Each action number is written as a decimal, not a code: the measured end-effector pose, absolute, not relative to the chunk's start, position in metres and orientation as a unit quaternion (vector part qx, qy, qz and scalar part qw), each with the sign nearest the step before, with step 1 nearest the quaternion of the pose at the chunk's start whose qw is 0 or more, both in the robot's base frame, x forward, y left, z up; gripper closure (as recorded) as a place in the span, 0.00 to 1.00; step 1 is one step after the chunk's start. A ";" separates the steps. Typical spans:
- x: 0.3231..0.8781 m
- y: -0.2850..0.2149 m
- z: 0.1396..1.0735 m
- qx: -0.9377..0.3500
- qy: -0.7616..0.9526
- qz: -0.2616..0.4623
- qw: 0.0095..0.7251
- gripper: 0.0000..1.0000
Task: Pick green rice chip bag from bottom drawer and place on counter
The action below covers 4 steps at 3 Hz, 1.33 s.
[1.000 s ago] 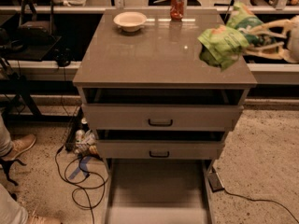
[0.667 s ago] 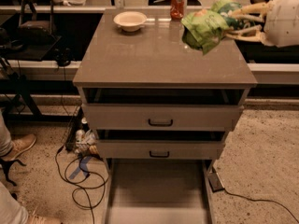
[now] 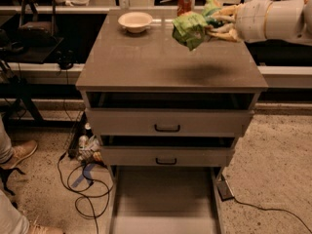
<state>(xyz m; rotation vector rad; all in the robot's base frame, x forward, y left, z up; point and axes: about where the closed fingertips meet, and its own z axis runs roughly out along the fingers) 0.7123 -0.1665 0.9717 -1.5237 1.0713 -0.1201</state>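
Note:
My gripper [image 3: 210,22] reaches in from the right, above the back right part of the counter [image 3: 146,62]. It is opening on the green rice chip bag [image 3: 191,28], a crinkly light-green bag that hangs in the air over the counter and casts a shadow on it. The bottom drawer [image 3: 163,199] is pulled out at the foot of the cabinet and its tray shows nothing inside.
A white bowl [image 3: 135,21] and a red soda can [image 3: 185,2] stand at the back of the counter. Two drawers with black handles [image 3: 167,127] sit above the open one. Cables and small objects [image 3: 85,152] lie on the floor at left. A person's shoe [image 3: 19,153] is at far left.
My gripper has carried the bag to the left and slightly back, from the counter's right edge to over its back right part.

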 end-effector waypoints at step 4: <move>0.751 -0.197 0.925 -0.602 0.535 -0.046 0.591 0.00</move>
